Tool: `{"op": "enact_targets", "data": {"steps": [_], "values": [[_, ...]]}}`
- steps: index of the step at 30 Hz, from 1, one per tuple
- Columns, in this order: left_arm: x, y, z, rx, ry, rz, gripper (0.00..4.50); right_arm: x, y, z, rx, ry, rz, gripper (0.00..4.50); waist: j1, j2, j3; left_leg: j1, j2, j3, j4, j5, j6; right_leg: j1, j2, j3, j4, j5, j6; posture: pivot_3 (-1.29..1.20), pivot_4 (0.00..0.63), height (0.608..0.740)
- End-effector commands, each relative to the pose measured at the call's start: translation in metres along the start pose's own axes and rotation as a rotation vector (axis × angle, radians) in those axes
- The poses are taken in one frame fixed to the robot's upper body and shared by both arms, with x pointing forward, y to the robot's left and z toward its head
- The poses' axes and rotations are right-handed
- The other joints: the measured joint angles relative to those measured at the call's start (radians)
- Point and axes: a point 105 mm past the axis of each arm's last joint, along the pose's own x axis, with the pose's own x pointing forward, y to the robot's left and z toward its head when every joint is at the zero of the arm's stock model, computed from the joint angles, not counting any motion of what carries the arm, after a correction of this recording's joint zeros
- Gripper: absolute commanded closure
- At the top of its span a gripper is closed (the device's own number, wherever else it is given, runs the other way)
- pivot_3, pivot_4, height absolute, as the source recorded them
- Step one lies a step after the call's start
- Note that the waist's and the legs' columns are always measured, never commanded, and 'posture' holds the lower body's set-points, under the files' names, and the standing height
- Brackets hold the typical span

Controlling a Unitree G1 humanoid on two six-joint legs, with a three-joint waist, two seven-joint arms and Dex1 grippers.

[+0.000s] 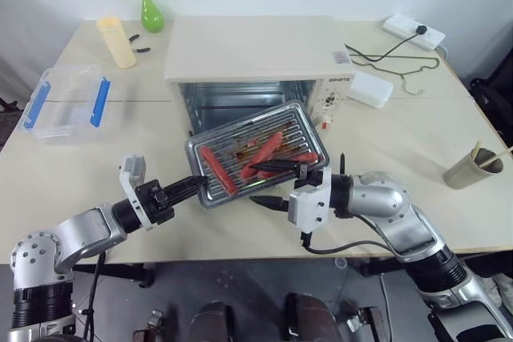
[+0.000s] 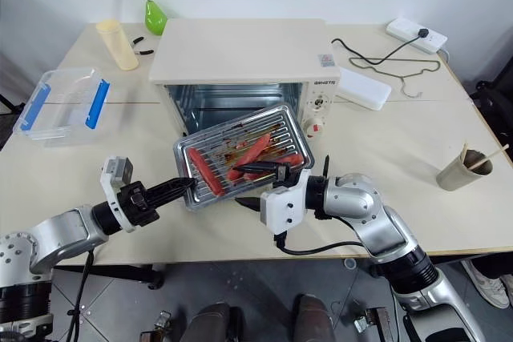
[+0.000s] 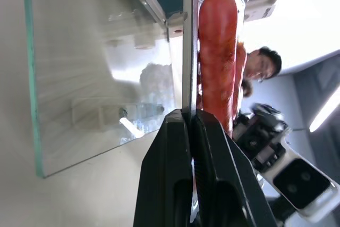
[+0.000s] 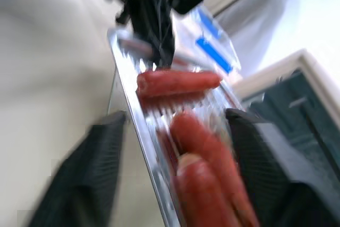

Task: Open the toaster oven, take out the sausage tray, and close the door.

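My right gripper (image 1: 271,184) had jaws wide astride the sausage tray (image 1: 258,152), held tilted above the table (image 1: 417,142) before the open toaster oven (image 1: 260,66). Only my left gripper (image 1: 197,184) pinched its rim, so I judged it could swing and spill sausages.

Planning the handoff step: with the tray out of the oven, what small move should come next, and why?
Probably close the right gripper on the sausage tray: only the left gripper pinches its rim, the right gripper is open around its edge, and it hangs tilted.
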Motion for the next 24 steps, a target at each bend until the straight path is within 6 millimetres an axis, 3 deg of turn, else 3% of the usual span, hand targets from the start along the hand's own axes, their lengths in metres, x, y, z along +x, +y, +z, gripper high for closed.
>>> {"op": "enact_targets", "data": {"steps": [1, 9, 13, 16, 18, 22, 24], "values": [[-0.012, -0.007, 0.005, 0.011, -0.033, -0.031, 4.50, -0.006, -0.011, 0.014, -0.012, -0.055, -0.019, 0.04, 0.000, 0.000, 0.000, 0.000, 0.000, 0.000, 0.000, 0.000, 0.000, 0.000, 0.000, 0.000, 0.000, 0.000, 0.000, 0.00, 0.150, 0.740], [-0.049, 0.006, 0.001, -0.018, -0.111, 0.048, 4.50, -0.021, -0.019, 0.017, 0.184, -0.127, -0.031, 0.04, 0.000, 0.000, 0.000, 0.000, 0.001, 0.000, 0.000, 0.000, 0.000, 0.000, 0.000, 0.000, -0.001, 0.000, 0.000, 0.00, 0.150, 0.740], [-0.080, 0.002, -0.002, -0.009, -0.165, 0.059, 4.50, -0.040, -0.033, 0.018, 0.486, -0.169, -0.057, 0.04, 0.001, 0.000, 0.000, 0.000, 0.001, 0.000, 0.000, 0.000, 0.000, 0.000, 0.000, 0.002, -0.001, 0.000, 0.000, 0.00, 0.150, 0.740], [-0.096, -0.001, -0.006, -0.011, -0.183, 0.053, 4.50, -0.050, -0.042, 0.014, 0.548, -0.160, -0.096, 0.04, 0.005, 0.000, 0.000, -0.001, 0.001, 0.000, 0.000, -0.001, 0.001, 0.000, 0.000, 0.004, -0.002, 0.000, 0.000, 0.00, 0.150, 0.740], [-0.107, -0.002, -0.012, -0.019, -0.196, 0.061, 4.50, -0.058, -0.042, 0.006, 0.602, -0.124, -0.096, 0.04, 0.007, 0.000, 0.000, -0.001, 0.001, 0.001, -0.001, -0.001, 0.002, 0.000, 0.001, 0.006, -0.004, 0.000, 0.000, 0.00, 0.150, 0.740], [-0.144, 0.001, -0.035, -0.075, -0.342, 0.109, 4.50, -0.089, -0.036, -0.031, 0.733, 0.001, -0.153, 0.04, 0.004, -0.001, 0.000, -0.001, 0.002, 0.003, -0.002, -0.003, 0.004, 0.000, 0.001, 0.010, -0.008, 0.000, 0.000, 0.00, 0.150, 0.740], [-0.150, 0.001, -0.045, -0.093, -0.370, 0.128, 4.50, -0.094, -0.032, -0.039, 0.766, 0.025, -0.161, 0.04, 0.003, -0.001, 0.000, -0.001, 0.002, 0.004, -0.002, -0.005, 0.005, 0.000, 0.001, 0.011, -0.009, 0.000, 0.000, 0.00, 0.150, 0.740]]}}
